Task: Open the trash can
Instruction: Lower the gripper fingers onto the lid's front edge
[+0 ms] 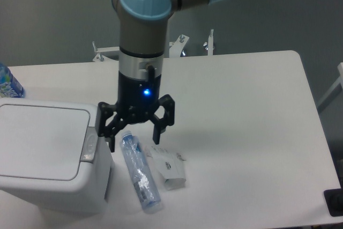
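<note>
We hang our gripper just beside the trash can, at its right-hand edge, with the jaws spread wide and holding nothing. The trash can sits at the table's left front corner, lid down flat. It looks to us like stiff, light, smooth plastic, so a grab could skid the whole bin. We judge the grey latch button on the lid's right rim is the place to press, straight down. A clear bottle lies right of the trash can, under our fingers.
</note>
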